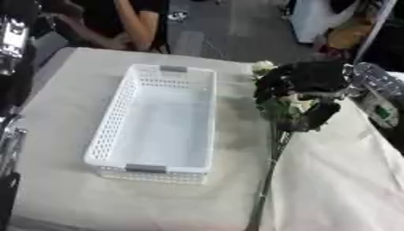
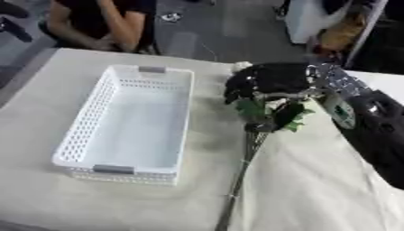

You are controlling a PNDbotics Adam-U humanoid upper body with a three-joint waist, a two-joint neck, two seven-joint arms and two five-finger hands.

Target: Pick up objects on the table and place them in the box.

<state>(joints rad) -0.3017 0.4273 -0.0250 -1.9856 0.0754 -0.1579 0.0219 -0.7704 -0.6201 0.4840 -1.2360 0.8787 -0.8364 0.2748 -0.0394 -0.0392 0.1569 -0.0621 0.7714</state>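
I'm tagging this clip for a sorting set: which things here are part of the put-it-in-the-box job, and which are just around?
Part of the job:
- white basket, nothing inside it
- artificial flower with a long stem
- right hand, open over the flower's top

Just around:
- cloth-covered table
- left hand, at the view's left edge

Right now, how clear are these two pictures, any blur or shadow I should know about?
Left eye view: soft all over, the right hand smears into the flower it is reaching for; the basket casts a faint shadow on the cloth. Right eye view: just as soft, the stem blurs low down.
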